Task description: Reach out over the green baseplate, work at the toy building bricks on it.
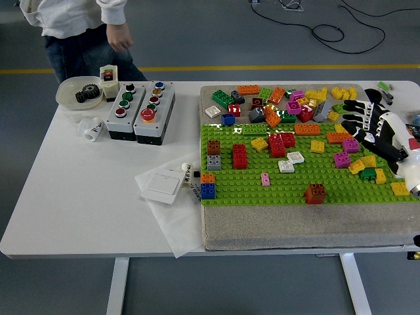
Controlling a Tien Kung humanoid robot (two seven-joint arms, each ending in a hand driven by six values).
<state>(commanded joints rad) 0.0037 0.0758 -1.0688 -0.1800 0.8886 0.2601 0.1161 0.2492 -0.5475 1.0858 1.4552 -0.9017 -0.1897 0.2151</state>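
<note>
The green baseplate (262, 187) lies on a grey mat and carries several stuck bricks: red ones (279, 143), a brown-on-grey stack (214, 154), an orange-on-blue stack (208, 186). A brown-red brick (315, 193) stands alone near the front edge. Loose bricks (289, 102) are heaped on the mat behind the plate. My right hand (359, 121) hovers at the plate's far right edge, black fingers (354, 105) spread and holding nothing, just right of the orange brick (338, 137) and magenta brick (342, 159). My left arm does not show.
On the left stand two grey button boxes (141, 108), a bowl of gears (79, 92) and a white cup (92, 128). A white switch plate (161, 185) rests on paper. A person (79, 26) stands at the far left corner, hand hanging free.
</note>
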